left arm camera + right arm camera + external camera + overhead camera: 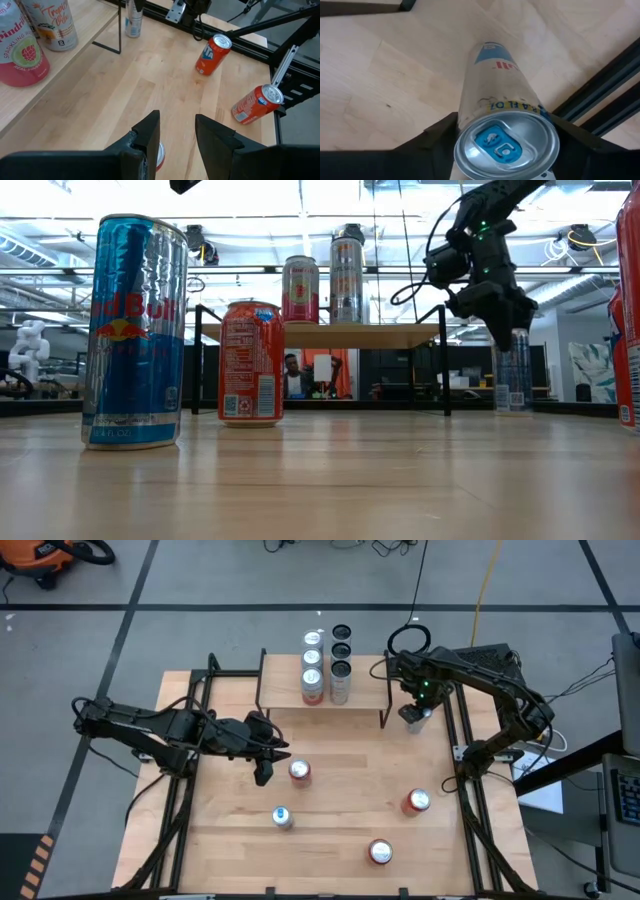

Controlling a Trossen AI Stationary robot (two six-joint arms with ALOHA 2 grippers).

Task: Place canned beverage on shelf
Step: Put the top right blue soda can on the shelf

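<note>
The shelf (362, 692), a light wood top on black legs, stands at the table's far middle with several cans on it (312, 680). Just right of its right leg, a slim silver-and-blue can (515, 375) stands on the table, and my right gripper (505, 135) is closing on its top end. My left gripper (175, 132) hovers open over the table's left middle, just left of a red can (299, 771), with nothing between its fingers. My right gripper is closing on the silver-and-blue can's upper wall just under the rim (466, 117), one finger on each side. The fingers come from above, pointing down. The can stands upright with its base on the table (515, 410).
Loose cans stand on the table: a blue one (282, 817) near the middle front, and red ones at the right (417, 802) and front right (380, 852). The shelf's black right leg (384, 705) is close beside the silver-and-blue can. Black rails (470, 790) run along the table's sides.
</note>
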